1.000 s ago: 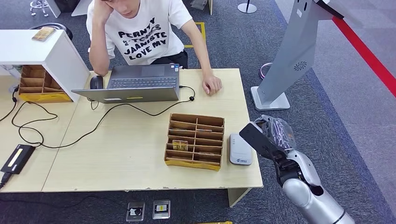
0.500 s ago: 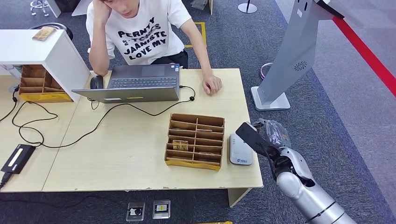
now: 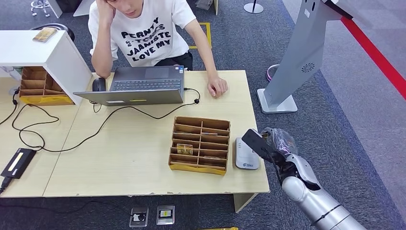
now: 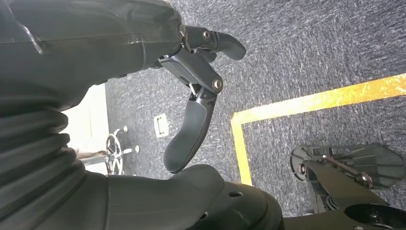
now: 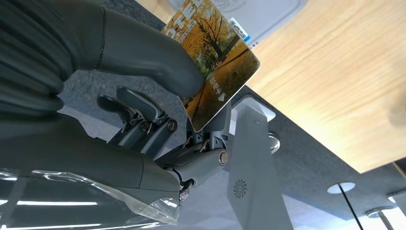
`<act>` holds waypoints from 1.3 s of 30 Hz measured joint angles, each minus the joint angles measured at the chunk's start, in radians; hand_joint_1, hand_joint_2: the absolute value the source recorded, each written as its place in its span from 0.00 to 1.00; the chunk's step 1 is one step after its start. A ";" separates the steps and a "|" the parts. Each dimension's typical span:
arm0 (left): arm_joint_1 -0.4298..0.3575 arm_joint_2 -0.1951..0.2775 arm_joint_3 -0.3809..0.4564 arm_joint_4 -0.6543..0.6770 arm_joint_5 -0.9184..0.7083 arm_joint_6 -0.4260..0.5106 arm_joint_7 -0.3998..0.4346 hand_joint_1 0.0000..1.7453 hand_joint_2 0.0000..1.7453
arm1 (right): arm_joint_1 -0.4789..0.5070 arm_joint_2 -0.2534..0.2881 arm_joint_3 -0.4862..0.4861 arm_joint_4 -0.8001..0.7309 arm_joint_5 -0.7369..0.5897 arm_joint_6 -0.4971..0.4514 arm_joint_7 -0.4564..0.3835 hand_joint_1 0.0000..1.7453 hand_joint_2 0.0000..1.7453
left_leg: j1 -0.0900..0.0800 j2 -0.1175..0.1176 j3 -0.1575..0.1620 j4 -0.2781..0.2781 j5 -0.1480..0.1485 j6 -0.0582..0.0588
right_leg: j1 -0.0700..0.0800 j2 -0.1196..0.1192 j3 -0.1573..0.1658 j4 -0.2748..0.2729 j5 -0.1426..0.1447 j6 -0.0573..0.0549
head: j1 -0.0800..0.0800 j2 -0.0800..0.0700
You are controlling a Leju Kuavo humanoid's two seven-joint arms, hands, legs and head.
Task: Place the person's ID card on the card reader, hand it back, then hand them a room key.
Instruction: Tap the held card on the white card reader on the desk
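The right hand [image 3: 279, 149] pinches the ID card [image 5: 218, 67] between thumb and fingers just beside the white card reader [image 3: 246, 153], while the left hand [image 4: 191, 72] hangs with fingers apart, holding nothing.

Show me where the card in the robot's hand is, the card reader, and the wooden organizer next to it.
card [image 5: 218, 72], right wrist view, its printed face.
card reader [image 3: 246, 153], head view, its top.
wooden organizer [image 3: 199, 167], head view, its front wall.
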 joint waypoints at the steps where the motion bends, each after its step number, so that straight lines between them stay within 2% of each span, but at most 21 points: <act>1: 0.000 0.000 0.000 0.000 -0.001 0.000 0.000 0.00 1.00 | 0.001 0.000 0.004 0.004 0.000 0.003 0.001 1.00 1.00 | 0.000 0.000 0.000 0.000 0.000 0.000 | 0.000 0.000 0.000 0.000 0.000 0.000 | 0.000 0.000; 39: 0.000 0.005 0.000 0.000 0.002 0.006 0.009 0.00 1.00 | -0.004 0.038 0.056 0.132 -0.003 0.048 -0.034 1.00 1.00 | 0.000 0.000 0.001 0.000 0.000 0.000 | 0.000 0.001 0.000 0.000 0.000 0.000 | 0.000 0.000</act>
